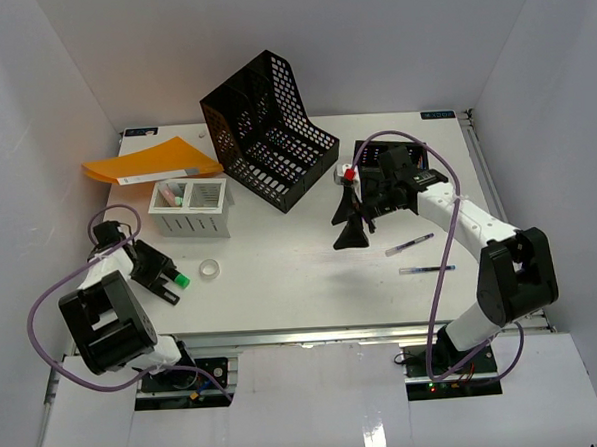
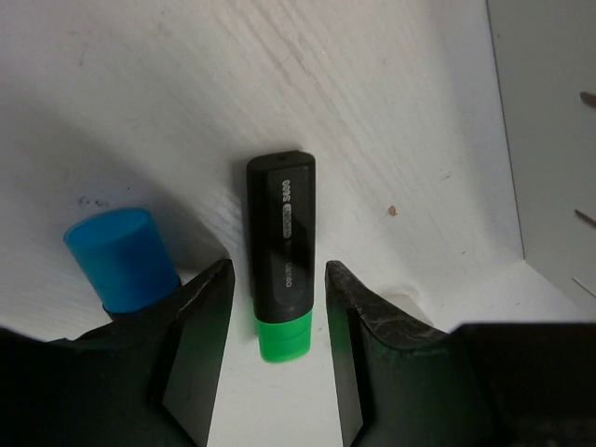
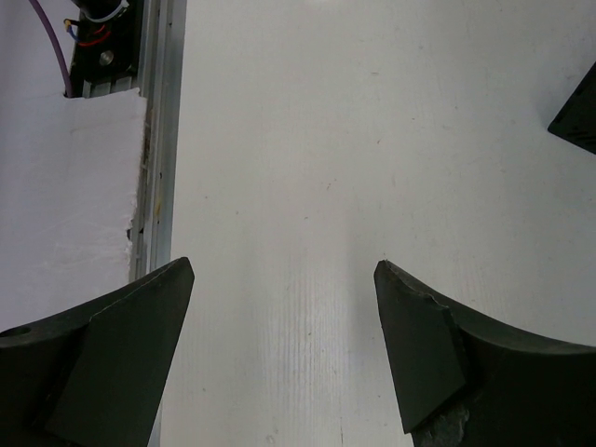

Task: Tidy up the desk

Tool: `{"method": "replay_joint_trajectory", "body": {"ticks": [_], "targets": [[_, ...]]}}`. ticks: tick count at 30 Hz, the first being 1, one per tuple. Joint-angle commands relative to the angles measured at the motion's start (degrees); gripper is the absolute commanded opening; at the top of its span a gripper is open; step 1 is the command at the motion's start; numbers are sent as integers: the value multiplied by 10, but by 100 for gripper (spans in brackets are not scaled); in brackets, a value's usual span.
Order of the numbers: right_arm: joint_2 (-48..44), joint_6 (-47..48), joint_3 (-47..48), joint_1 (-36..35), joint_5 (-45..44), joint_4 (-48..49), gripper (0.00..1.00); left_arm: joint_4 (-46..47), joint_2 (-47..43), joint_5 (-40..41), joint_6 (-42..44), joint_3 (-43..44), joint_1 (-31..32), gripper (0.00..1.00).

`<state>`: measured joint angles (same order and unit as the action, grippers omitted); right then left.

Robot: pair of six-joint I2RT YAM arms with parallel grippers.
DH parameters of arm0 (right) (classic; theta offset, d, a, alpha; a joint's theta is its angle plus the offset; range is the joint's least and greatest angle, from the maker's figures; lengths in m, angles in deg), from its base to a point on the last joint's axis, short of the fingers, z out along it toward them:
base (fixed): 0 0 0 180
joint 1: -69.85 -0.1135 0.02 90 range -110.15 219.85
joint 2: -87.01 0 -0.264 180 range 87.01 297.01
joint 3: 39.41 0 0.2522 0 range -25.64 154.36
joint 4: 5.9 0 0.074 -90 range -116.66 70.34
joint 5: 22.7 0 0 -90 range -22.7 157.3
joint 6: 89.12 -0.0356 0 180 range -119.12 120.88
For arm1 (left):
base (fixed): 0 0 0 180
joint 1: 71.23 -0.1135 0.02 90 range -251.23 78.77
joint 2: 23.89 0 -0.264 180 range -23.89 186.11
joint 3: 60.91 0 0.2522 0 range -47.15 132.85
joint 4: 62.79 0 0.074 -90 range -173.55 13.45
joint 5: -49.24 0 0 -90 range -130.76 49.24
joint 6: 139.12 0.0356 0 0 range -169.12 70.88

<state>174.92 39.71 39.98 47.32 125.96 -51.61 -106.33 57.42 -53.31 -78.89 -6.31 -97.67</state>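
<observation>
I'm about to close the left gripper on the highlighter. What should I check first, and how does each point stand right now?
1. Highlighter centred between the left gripper jaws: ok, a narrow gap shows on each side.
2. Highlighter lying flat on the desk: ok.
3. Blue cylinder out of the closing path: ok, it is outside the jaws, close beside one finger.
4. Right gripper open, empty and away from the left arm: ok, it is over bare desk on the far side.
5. Free space in the white organizer for the highlighter: cannot tell from the top view.
</observation>
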Motion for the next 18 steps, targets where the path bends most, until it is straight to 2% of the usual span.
{"method": "replay_joint_trajectory", "body": {"ticks": [1, 18], "targets": [[-40, -9, -9, 2, 2, 29, 85, 16, 20, 19, 11, 33, 5, 55], [-77, 3, -14, 4, 14, 25, 85, -6, 103, 90, 47, 86, 54, 50]]}}
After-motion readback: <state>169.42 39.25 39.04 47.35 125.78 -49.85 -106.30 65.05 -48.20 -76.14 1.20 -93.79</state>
